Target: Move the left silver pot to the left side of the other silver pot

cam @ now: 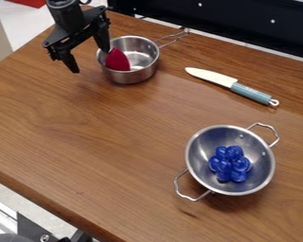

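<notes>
Bottom L corner, nearest: grey rounded obj. (10, 238) & blk bracket (32, 230), both cut off by frame, can't ID. Next, on table (116, 165), lower R: other silver pot (262, 176), w/ 2 wire handles, 1 toward near L, 1 toward far R. Blue cluster (230, 163) inside, prob. grapes; it hides part of pot's floor. Further back, approx. mid-depth on R: knife (211, 76), white blade pointing L, blue-grey grip.

Beyond, upper L: L silver pot (130, 76), upright, wire handle toward far R. Red pc. (117, 60) inside, lower part hidden by near wall, can't ID.

Gripper (91, 60) at pot's L; jaws spread, nothing pinched. One jaw outside pot, L of it; other overlaps L part of rim. So pot's L edge sits betw. jaws in view, rest of pot to their R. Can't tell if tip is inside pot, above it or touching.

Far edge: blk panel (211, 21), cut off at top; red item (29, 2), top L, mostly out of frame.
</notes>
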`<state>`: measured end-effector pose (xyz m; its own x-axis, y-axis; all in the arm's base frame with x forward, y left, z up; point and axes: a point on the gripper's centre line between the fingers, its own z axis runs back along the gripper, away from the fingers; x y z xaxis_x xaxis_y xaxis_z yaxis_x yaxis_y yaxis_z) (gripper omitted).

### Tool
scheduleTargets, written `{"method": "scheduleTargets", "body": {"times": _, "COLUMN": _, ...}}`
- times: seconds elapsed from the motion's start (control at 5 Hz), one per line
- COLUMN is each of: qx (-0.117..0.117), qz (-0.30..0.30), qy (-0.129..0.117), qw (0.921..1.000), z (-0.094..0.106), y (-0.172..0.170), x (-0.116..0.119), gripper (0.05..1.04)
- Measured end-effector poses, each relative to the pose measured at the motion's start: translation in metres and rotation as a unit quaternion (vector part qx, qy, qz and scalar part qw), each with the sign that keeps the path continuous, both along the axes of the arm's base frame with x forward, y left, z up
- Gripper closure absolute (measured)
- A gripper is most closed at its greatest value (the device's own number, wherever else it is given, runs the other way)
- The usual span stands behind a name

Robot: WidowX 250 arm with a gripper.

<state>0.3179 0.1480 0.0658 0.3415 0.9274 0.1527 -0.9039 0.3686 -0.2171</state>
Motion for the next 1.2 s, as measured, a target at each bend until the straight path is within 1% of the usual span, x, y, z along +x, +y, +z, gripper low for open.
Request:
{"method": "scheduleTargets", "body": {"times": 0.2, "qx": 0.003, "qz": -0.005, "qy": 0.007, "qw": 1.0000, "z": -0.002, "y": 0.001, "x": 0.002, "gripper": 0.087}}
{"method": "scheduleTargets", "body": {"times": 0.4, "qx": -0.001, "qz": -0.020, "qy": 0.030, "qw": 0.9994, "z": -0.008, "y": 0.000, "x": 0.012, "gripper": 0.087}}
{"method": "scheduleTargets", "body": {"times": 0.6, "qx": 0.001, "qz": -0.026, "qy": 0.036, "qw": 0.9990, "z": -0.009, "y": 0.000, "x": 0.015, "gripper": 0.087}}
{"method": "scheduleTargets", "body": {"times": 0.8, "qx": 0.000, "qz": -0.034, "qy": 0.049, "qw": 0.9983, "z": -0.015, "y": -0.002, "x": 0.017, "gripper": 0.087}}
{"method": "scheduleTargets", "body": {"times": 1.0, "qx": -0.001, "qz": -0.042, "qy": 0.067, "qw": 0.9969, "z": -0.020, "y": -0.003, "x": 0.019, "gripper": 0.087}}
{"method": "scheduleTargets", "body": {"times": 1.2, "qx": 0.002, "qz": -0.048, "qy": 0.075, "qw": 0.9961, "z": -0.025, "y": -0.004, "x": 0.018, "gripper": 0.118}}
